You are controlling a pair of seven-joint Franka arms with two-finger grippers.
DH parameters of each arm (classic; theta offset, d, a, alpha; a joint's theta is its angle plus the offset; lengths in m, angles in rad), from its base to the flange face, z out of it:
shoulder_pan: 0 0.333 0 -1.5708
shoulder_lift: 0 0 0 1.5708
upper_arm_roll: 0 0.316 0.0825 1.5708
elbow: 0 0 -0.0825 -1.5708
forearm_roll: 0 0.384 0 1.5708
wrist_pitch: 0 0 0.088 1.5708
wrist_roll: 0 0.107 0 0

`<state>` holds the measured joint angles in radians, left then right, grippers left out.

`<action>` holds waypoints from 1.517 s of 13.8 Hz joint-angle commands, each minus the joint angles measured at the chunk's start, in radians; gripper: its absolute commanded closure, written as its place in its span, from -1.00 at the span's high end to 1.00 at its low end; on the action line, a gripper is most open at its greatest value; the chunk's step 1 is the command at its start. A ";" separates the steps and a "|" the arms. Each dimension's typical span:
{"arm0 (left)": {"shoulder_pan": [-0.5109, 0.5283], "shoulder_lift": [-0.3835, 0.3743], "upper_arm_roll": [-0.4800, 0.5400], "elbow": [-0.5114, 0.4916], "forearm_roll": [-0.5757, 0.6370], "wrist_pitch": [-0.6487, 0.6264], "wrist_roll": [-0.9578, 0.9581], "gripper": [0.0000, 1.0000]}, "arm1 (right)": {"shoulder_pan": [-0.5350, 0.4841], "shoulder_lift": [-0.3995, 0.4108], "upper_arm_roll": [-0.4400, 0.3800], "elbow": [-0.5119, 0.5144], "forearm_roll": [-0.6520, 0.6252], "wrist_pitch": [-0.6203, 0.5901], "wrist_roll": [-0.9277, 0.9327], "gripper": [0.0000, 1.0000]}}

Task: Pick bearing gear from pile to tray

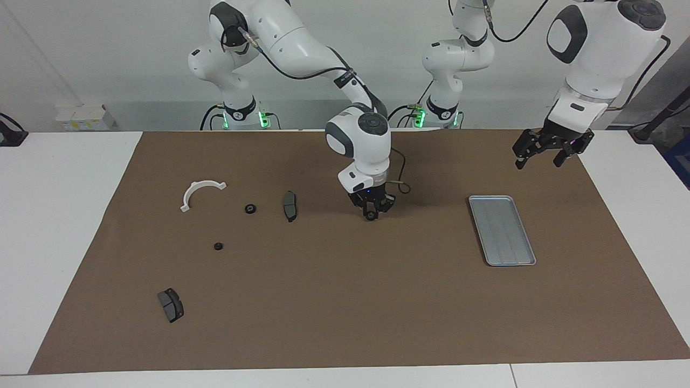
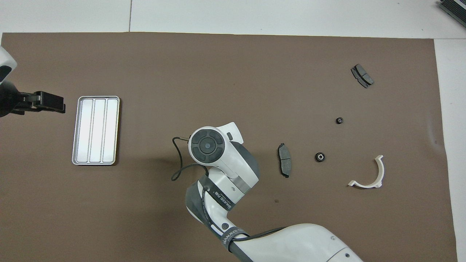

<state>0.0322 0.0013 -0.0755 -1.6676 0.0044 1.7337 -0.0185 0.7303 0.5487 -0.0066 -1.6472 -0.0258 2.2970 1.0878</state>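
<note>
Reading "WANFEED" on the right arm's band (image 2: 233, 234), right pincer (image 1: 371, 214) gripping ring (image 1: 371, 216).

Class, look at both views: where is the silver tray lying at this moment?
The silver tray lies on the brown mat toward the left arm's end, just below the raised left claw in the facing view.

Wide bare brown mat (image 1: 345, 302) lies between the right gripper (image 1: 371, 211) and the tray (image 1: 502, 230), nothing standing in that stretch. The left gripper (image 1: 545, 156), jaws apart, hangs just beside the tray's robot-side end. Toward the right arm's end, rings (image 1: 250, 208), two pads (image 1: 290, 206) and a white half-ring (image 1: 200, 193) lie well apart, with gaps between them.
</note>
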 commanded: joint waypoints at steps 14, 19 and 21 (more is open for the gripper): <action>-0.415 0.133 -0.006 -0.118 0.013 0.337 -0.520 1.00 | -0.331 -0.420 -0.010 -0.465 -0.020 -0.013 -0.517 1.00; -0.567 0.319 -0.003 -0.152 0.141 0.511 -0.685 1.00 | -0.448 -0.473 -0.010 -0.646 -0.020 0.151 -0.705 1.00; -0.581 0.359 -0.006 -0.173 0.183 0.587 -0.761 1.00 | -0.502 -0.475 -0.010 -0.677 -0.016 0.173 -0.773 1.00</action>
<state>-0.5216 0.3200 -0.0989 -1.8341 0.1432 2.2643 -0.7223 0.2859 0.1144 -0.0322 -2.2619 -0.0336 2.4350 0.3761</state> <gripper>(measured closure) 0.000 0.000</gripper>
